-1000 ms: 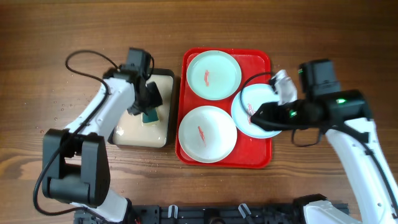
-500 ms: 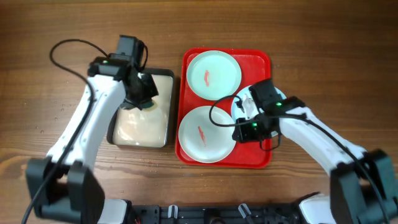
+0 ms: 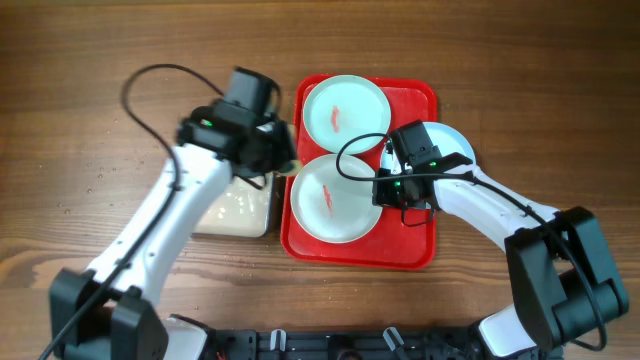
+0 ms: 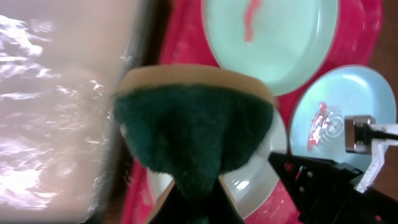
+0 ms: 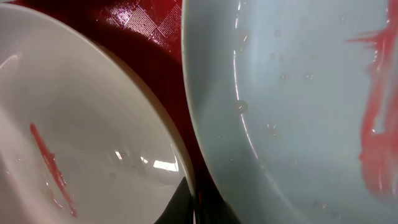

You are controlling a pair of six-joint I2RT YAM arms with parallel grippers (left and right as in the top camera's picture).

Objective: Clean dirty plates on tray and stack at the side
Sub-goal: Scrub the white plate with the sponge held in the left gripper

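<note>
The red tray (image 3: pixel 412 250) holds a pale blue plate (image 3: pixel 345 115) at the back and a white plate (image 3: pixel 335 198) at the front, each with a red smear. A second pale blue plate (image 3: pixel 448 148) lies tilted over the tray's right rim. My right gripper (image 3: pixel 400 187) is shut on the white plate's right rim; in the right wrist view the fingers (image 5: pixel 200 208) sit between this plate (image 5: pixel 298 93) and the tilted plate. My left gripper (image 4: pixel 196 199) is shut on a green sponge (image 4: pixel 193 130), above the white plate's left edge (image 4: pixel 258 177).
A black-rimmed cream tray (image 3: pixel 240 208) with wet sheen sits just left of the red tray, partly under my left arm. Both arms crowd the tray's middle. Bare wooden table (image 3: pixel 100 60) lies around.
My left arm has carried the sponge right from the cream tray to the red tray's left edge. The right gripper has shifted the pale blue plate toward the tray's right rim.
</note>
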